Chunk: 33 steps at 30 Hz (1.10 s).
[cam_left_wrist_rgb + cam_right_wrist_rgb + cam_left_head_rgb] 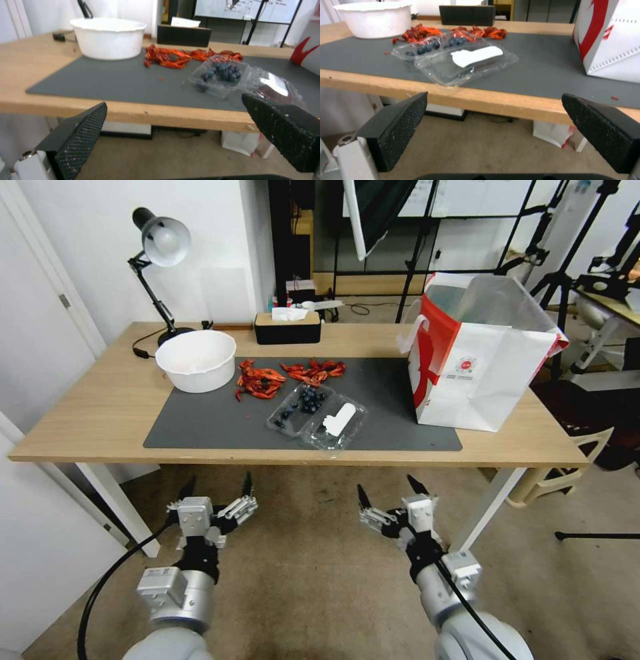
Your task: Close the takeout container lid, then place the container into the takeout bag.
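The takeout container [301, 405] lies open on the grey mat, its two clear halves side by side. Dark berries fill one half [221, 72] [430, 46]. The lid [335, 421] [470, 61] [275, 86] is the half with the white sticker, flat on the mat near the table's front edge. At the right end of the table the takeout bag [480, 360] [613, 37] stands upright with its top open. My left gripper [218, 488] [173, 107] and right gripper [393, 488] [493, 100] are held open in front of the table's front edge, apart from everything.
A white round bowl [196, 360] sits at the mat's far left, with red crayfish between it and the container. A black box with a wooden top [287, 327] and a desk lamp [159, 260] stand at the back. A chair [567, 467] stands right of the table.
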Motion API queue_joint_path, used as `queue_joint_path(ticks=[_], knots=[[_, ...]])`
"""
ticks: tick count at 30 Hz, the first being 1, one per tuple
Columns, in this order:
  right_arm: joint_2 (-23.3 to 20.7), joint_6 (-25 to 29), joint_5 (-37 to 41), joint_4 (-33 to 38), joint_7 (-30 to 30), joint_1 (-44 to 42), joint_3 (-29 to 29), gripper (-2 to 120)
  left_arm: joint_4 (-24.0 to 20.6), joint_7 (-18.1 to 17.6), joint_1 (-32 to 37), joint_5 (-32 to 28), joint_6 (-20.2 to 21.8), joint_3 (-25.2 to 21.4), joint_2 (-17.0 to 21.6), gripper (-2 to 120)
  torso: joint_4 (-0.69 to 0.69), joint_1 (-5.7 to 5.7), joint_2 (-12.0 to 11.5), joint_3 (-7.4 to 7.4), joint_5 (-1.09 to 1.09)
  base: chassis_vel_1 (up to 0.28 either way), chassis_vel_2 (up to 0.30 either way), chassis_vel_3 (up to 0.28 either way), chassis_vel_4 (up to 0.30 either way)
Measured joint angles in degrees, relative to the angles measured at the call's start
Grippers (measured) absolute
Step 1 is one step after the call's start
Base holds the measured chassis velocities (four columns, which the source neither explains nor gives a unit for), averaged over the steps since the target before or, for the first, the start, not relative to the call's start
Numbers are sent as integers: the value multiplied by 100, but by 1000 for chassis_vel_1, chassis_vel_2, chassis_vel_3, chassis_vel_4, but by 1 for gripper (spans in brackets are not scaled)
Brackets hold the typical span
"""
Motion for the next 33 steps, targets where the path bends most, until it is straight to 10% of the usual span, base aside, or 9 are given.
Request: queue_joint_path(ticks=[5, 20, 33], knots=[[-25, -5, 25, 2, 8, 37, 43, 100, -26, -557, -100, -587, 300, 448, 213, 100, -1, 0, 0, 0, 1, 0, 0, 0, 0], [-55, -10, 244, -163, 64, 158, 46, 100, 215, -455, -123, -669, 143, 383, 248, 100, 0, 0, 0, 0, 1, 0, 0, 0, 0], [-148, -71, 2783, -717, -147, 1130, -599, 100, 347, -304, -203, -826, 51, 163, 429, 100, 1, 0, 0, -1, 0, 0, 0, 0, 0]])
